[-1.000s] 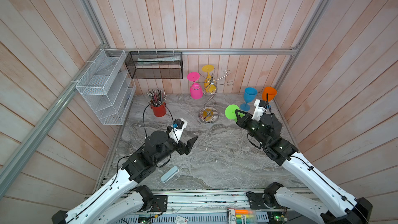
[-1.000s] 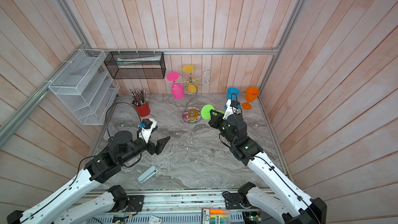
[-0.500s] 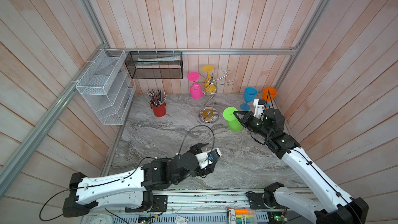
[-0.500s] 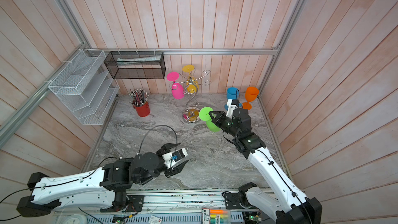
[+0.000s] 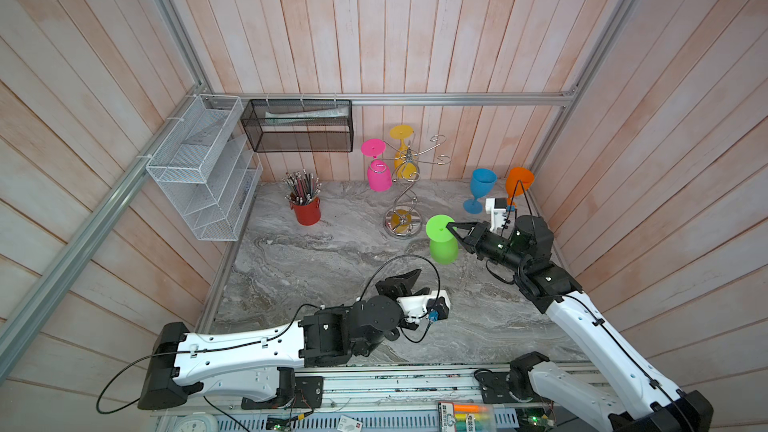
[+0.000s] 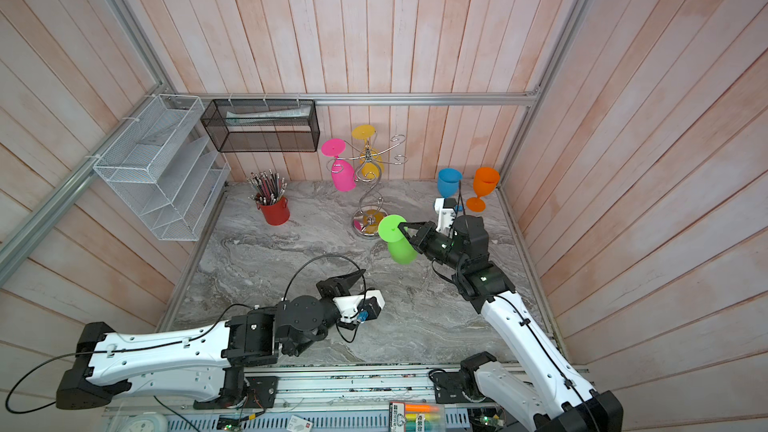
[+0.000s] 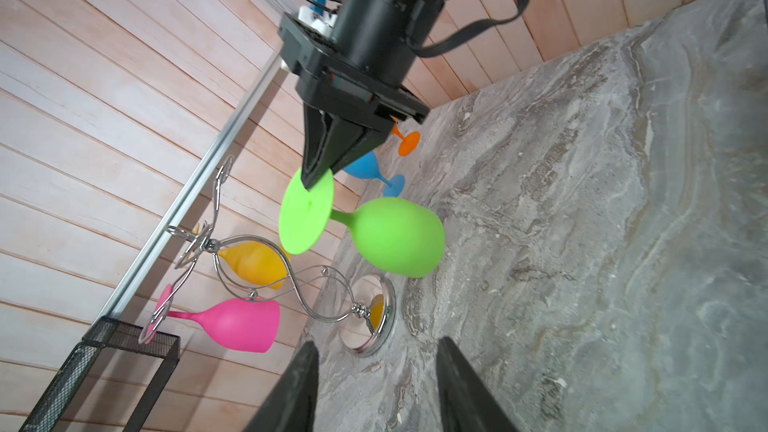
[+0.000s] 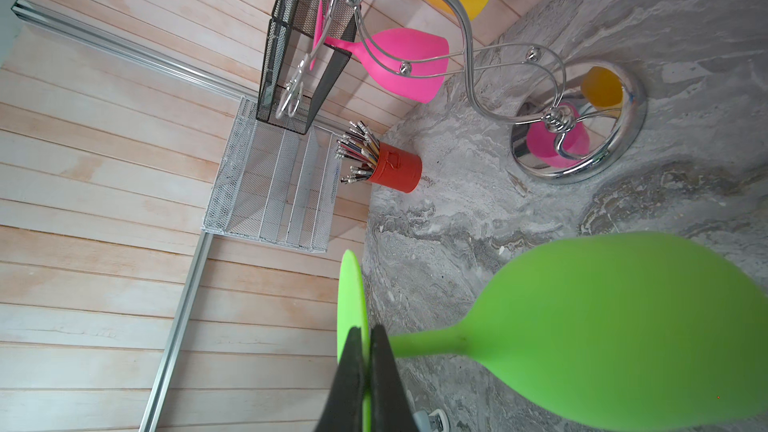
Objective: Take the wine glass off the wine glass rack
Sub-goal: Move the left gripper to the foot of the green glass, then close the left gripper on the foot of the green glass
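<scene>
My right gripper point(image 5: 449, 226) point(image 8: 368, 332) is shut on the round foot of the green wine glass point(image 5: 444, 249) point(image 6: 401, 249) point(image 7: 395, 236) point(image 8: 602, 326). The glass hangs bowl down, above the table and off the rack. The chrome wine glass rack point(image 5: 401, 226) point(image 6: 368, 224) point(image 8: 469, 56) stands just to its left at the back. A pink glass point(image 5: 379, 176) and a yellow glass point(image 5: 403, 160) hang on it. My left gripper point(image 5: 415, 280) point(image 7: 378, 344) is raised near the front middle, open and empty, facing the rack.
A blue glass point(image 5: 482, 184) and an orange glass point(image 5: 519, 180) stand upright at the back right, behind my right wrist. A red pencil cup point(image 5: 306, 211) sits back left. A white mesh shelf point(image 5: 199, 168) and a black mesh basket point(image 5: 299, 126) hang on the walls.
The left arm has swung from the left middle to the front middle, and its jaws have narrowed. The right gripper has brought the green glass slightly forward and down, bowl now hanging.
</scene>
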Tool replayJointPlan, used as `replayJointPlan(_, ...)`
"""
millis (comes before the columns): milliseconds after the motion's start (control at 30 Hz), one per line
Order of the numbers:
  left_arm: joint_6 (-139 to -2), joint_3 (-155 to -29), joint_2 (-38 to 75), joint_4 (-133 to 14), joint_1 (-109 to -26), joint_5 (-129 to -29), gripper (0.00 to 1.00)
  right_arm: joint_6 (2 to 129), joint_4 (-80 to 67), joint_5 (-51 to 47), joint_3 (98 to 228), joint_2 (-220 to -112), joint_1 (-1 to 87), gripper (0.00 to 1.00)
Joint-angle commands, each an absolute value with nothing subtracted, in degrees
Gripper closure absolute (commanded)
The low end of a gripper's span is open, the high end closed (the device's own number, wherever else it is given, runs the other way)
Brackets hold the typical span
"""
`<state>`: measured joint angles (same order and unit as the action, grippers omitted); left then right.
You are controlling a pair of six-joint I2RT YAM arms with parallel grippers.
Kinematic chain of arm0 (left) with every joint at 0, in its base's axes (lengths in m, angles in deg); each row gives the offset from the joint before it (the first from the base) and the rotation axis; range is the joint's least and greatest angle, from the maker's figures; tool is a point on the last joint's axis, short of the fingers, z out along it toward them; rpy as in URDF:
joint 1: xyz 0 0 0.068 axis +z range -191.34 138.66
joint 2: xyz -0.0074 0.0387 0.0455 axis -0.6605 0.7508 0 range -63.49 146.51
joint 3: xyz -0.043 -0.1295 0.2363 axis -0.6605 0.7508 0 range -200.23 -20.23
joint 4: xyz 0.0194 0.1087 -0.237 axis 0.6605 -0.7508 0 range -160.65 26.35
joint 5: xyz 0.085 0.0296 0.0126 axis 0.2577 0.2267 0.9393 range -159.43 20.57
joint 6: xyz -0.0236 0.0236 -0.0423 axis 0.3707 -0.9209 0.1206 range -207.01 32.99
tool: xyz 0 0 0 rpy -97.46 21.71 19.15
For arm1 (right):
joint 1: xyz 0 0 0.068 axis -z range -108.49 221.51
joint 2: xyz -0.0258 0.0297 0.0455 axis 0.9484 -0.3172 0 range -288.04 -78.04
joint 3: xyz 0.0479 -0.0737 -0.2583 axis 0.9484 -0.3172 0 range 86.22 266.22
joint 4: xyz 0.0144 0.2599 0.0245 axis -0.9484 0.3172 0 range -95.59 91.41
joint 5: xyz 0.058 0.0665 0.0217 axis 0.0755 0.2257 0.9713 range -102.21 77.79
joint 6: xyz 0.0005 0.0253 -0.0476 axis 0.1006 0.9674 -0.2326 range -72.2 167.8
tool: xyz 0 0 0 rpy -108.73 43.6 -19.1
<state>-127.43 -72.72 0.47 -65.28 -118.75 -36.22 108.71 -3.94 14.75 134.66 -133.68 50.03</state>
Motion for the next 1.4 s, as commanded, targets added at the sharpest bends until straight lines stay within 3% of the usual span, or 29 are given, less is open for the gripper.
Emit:
replayJointPlan(0, -131.95, -73.48, 1.33, -59.88, -116.35, -40.17, 0.54, 110.16, -7.58, 18.07, 133.66, -133.29, 50.33, 1.0)
replayJointPlan(200, -135.73, -73.93, 4.36, -55.69, -112.15, -44.7, 0.56, 111.06, -9.99, 20.62, 134.59, -134.72, 50.35, 1.0)
replayJointPlan(700, -146.66, -78.09, 14.42, -47.53, -106.85, -45.44, 0.57, 112.54, -13.23, 23.07, 134.91, -135.77, 50.36, 1.0)
replayJointPlan(1367, -150.16, -78.85, 18.68, -41.2, -101.57, -50.53, 0.82, 114.14, -14.62, 25.23, 134.79, -136.67, 50.34, 1.0)
